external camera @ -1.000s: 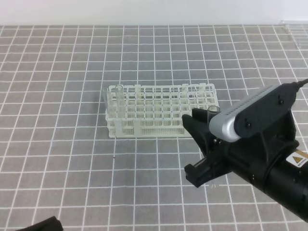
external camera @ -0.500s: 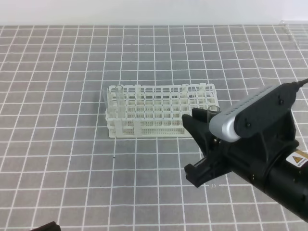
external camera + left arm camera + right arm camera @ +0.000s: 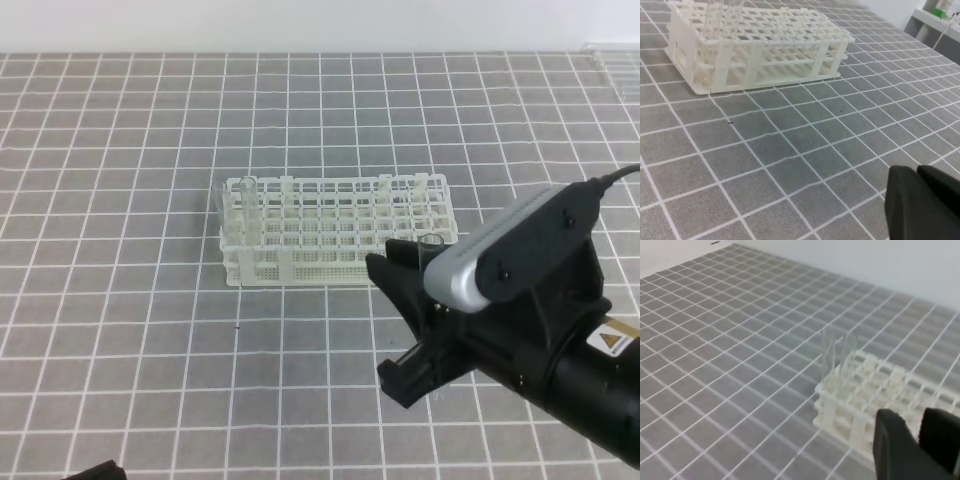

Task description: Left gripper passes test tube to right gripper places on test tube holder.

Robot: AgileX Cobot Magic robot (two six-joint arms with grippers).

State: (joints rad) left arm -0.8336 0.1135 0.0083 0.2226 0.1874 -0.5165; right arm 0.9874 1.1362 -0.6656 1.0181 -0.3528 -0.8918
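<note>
Your right hand is clamped on the test tube, upright just in front of the test tube holder mid-tabletop, near its right end. Your left hand is pressed together, low at the tabletop's near-left corner, holding nothing.

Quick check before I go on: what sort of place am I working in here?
Probably a lab-style test bench: a white test tube rack with clear tubes stands on a grey gridded mat, and the right gripper holds another tube.
</note>
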